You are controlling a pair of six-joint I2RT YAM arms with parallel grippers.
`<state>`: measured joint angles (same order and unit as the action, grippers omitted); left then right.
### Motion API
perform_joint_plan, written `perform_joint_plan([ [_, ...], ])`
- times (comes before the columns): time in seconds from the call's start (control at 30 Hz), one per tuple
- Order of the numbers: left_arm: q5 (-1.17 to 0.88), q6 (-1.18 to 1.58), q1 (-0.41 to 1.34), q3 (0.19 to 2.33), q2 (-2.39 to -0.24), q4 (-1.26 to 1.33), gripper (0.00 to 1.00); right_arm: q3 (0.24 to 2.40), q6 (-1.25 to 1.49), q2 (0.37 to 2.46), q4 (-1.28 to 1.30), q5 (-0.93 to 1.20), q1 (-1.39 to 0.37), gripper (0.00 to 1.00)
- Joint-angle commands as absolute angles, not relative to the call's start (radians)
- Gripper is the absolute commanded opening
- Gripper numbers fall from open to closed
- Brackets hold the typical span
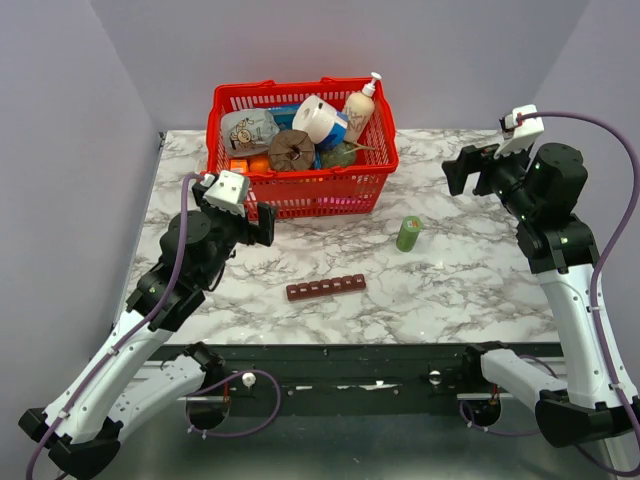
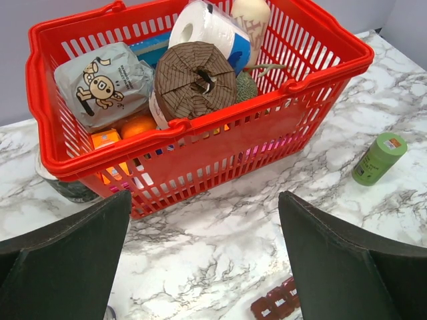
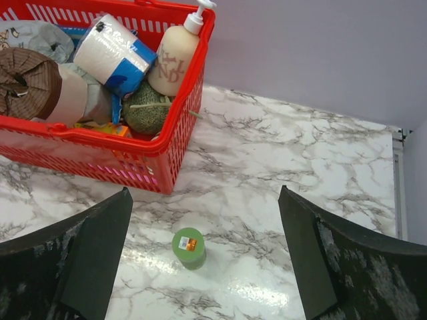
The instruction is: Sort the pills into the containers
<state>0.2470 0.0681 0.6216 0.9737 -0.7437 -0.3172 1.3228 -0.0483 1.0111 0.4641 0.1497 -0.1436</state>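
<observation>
I hold the left gripper [image 2: 203,203] and right gripper [image 3: 204,195] spread wide, empty, above the veined marble table [image 1: 480,275]; the ridged dark-red plastic containers [image 1: 325,288] lie mid-table, whole only overhead.

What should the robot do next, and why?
Probably lower the open right gripper onto the green bottle, which stands capped on the table just below it. No loose pills show, and the containers lie untouched nearby.
</observation>
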Motion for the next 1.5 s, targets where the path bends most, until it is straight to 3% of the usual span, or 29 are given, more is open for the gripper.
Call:
perform_joint_plan([
  [0.0, 0.219, 0.061, 0.617, 0.962, -0.742, -0.316, 0.99, 1.327, -0.038, 1.003, 0.469, 0.193, -0.14, 1.0],
  [0.2, 0.212, 0.054, 0.618, 0.942, -0.735, -0.311, 0.99, 1.321, -0.09, 1.008, 0.485, 0.27, -0.138, 1.0],
  [0.3, 0.137, 0.02, 0.618, 0.916, -0.727, -0.299, 0.99, 1.315, -0.267, 1.012, 0.549, 0.466, -0.14, 1.0],
  [0.33, 0.097, 0.005, 0.618, 0.905, -0.726, -0.29, 0.99, 1.31, -0.352, 1.019, 0.586, 0.661, -0.14, 1.0],
  [0.47, -0.238, -0.138, 0.62, 0.807, -0.707, -0.235, 0.99, 1.22, -0.743, 1.026, 0.73, 0.969, -0.147, 1.0],
  [0.6, -0.389, -0.285, 0.62, 0.662, -0.68, -0.18, 0.99, 1.132, -1.14, 1.069, 0.859, 0.927, -0.212, 1.0],
  [0.77, -0.495, -0.449, 0.629, 0.568, -0.684, -0.167, 0.97, 1.057, -1.31, 1.138, 0.881, 0.785, -0.337, 1.0],
  [0.97, -0.489, -0.673, 0.685, 0.492, -0.776, -0.199, 0.95, 0.997, -1.293, 1.229, 0.77, 0.787, -0.417, 1.0],
  [1.2, -0.394, -0.725, 0.738, 0.525, -0.997, -0.204, 0.95, 0.91, -1.192, 1.239, 0.631, 0.833, -0.459, 1.0],
  [1.47, -0.357, -0.775, 0.742, 0.499, -1.086, -0.169, 0.95, 0.844, -1.15, 1.239, 0.554, 0.816, -0.495, 1.0],
])
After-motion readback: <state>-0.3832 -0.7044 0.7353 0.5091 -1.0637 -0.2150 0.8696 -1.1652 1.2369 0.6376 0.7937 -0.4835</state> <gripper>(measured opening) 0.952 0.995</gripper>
